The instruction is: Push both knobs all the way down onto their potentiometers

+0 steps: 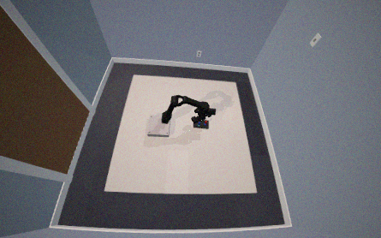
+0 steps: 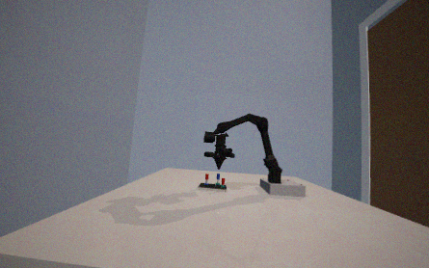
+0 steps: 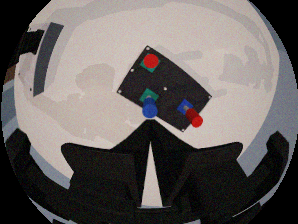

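The dark circuit board (image 2: 212, 186) (image 3: 172, 77) stands low on the table. A red knob (image 2: 223, 181) (image 3: 151, 61) on a green potentiometer sits low, at the arm-base side in the exterior view. A blue knob (image 2: 218, 176) (image 3: 149, 108) on the other green potentiometer stands higher, with some shaft showing below it in the wrist view. A second red knob (image 2: 206, 176) (image 3: 196, 119) also stands high, with its shaft showing above a blue potentiometer (image 3: 185, 106). My gripper (image 2: 219, 168) (image 3: 150, 123) is shut and empty, pointing down, its tips a small gap above the blue knob.
The arm's grey base plate (image 1: 158, 128) (image 2: 284, 188) stands on the pale table (image 1: 180, 171) (image 2: 246, 231), to the right of the board in the exterior view. Shadows of the arm lie across the table.
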Controlling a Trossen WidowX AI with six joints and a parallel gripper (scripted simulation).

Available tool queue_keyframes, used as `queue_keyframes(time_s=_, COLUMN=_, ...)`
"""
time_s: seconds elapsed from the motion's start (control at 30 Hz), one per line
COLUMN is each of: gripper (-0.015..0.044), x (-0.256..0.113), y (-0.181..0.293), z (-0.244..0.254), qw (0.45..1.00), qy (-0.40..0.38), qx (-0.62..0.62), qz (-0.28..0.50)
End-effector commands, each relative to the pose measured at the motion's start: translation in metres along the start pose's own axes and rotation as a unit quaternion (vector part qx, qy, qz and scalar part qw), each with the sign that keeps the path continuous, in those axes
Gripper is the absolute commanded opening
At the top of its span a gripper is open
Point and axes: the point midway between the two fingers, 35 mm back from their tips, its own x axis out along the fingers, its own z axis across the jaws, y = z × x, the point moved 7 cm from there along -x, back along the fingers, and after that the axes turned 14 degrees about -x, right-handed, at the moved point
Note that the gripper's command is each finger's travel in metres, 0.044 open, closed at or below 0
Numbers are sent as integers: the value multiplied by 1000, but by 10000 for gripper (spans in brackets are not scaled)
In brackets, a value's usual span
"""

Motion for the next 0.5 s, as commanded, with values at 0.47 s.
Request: queue_keyframes(time_s=0.47, gripper=0, x=24, y=0, z=0, qw=1000, qy=0, qx=-3, qz=-2)
